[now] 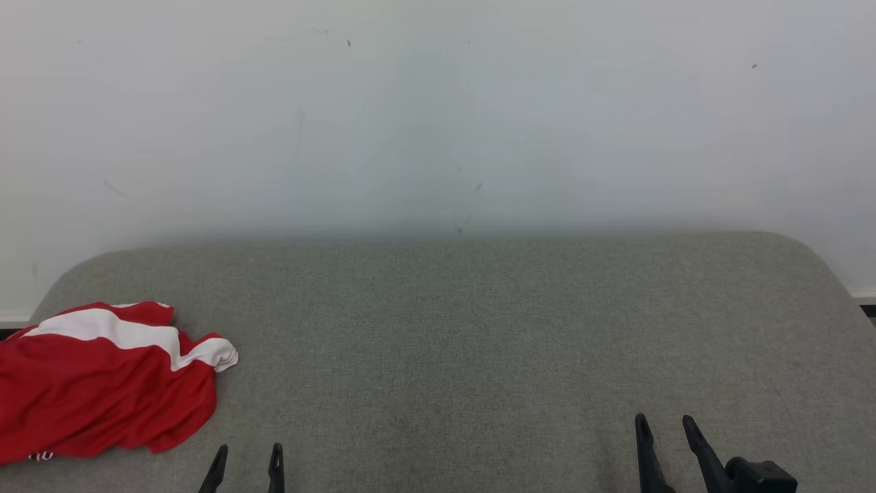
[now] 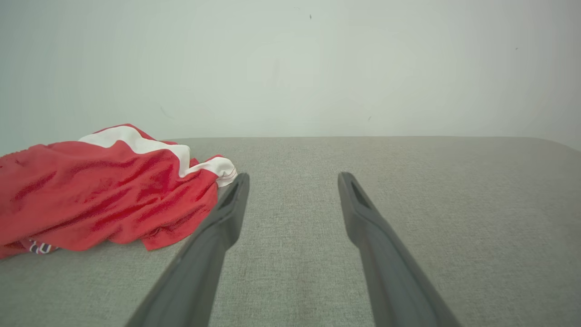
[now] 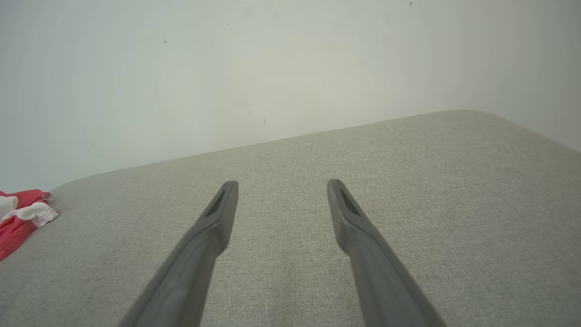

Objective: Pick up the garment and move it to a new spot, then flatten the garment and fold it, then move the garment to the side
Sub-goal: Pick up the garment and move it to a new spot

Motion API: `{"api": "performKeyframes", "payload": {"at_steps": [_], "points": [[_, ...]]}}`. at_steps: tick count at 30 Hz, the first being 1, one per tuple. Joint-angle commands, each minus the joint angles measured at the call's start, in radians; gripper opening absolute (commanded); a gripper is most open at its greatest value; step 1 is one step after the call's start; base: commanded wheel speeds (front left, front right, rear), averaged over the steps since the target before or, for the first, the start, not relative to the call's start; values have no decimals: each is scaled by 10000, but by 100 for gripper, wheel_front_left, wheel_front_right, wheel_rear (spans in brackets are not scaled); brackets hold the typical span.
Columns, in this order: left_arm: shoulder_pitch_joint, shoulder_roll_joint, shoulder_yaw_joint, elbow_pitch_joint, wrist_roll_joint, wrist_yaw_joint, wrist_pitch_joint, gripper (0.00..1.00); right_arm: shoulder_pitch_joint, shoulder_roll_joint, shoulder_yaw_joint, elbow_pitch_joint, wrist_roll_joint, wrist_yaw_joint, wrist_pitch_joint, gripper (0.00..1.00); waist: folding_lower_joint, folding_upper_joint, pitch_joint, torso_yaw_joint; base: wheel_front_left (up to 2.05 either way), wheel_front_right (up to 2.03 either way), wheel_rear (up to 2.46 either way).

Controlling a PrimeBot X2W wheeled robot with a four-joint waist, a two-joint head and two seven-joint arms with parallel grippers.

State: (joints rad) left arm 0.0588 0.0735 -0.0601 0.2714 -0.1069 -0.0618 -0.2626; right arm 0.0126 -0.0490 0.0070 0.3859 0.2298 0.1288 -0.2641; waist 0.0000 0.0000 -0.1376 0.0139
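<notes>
A crumpled red garment (image 1: 102, 383) with a white stripe lies at the left end of the grey fabric surface (image 1: 479, 329), partly cut off by the head view's left edge. My left gripper (image 1: 249, 448) stands open at the lower left, just right of the garment and apart from it. In the left wrist view the garment (image 2: 104, 190) sits to the left of the open fingers (image 2: 231, 204), with its white-trimmed edge near the left fingertip. My right gripper (image 1: 665, 419) is open at the lower right, far from the garment (image 3: 22, 218), with nothing between its fingers.
A pale wall (image 1: 438, 116) rises right behind the surface. The surface has rounded far corners, and its right edge (image 1: 848, 294) drops away near a dark strip of floor.
</notes>
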Motion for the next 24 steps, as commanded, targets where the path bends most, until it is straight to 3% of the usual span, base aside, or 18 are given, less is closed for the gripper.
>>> {"api": "performKeyframes", "payload": {"at_steps": [1, 9, 15, 24], "points": [[112, -48, 85, 129, -174, -35, -29, 100, 71, -24, 13, 12, 8, 36, -13, 100, 0, 0, -5, 1, 0, 0, 0], [-224, -211, 417, 698, -1102, 208, -29, 100, -5, -21, 95, 197, 197, 37, -11, 100, 0, 0, -15, 194, 0, 0, 0], [-311, -219, 371, 755, -1143, 232, -31, 100, 28, -21, 80, 245, 275, 37, -13, 100, 0, 0, -42, 649, 0, 0, 0], [-204, -39, 560, 563, -791, 249, -29, 100, 235, -16, 234, 188, 569, 35, -13, 100, 0, 0, -139, 2535, 0, 0, 0]]}}
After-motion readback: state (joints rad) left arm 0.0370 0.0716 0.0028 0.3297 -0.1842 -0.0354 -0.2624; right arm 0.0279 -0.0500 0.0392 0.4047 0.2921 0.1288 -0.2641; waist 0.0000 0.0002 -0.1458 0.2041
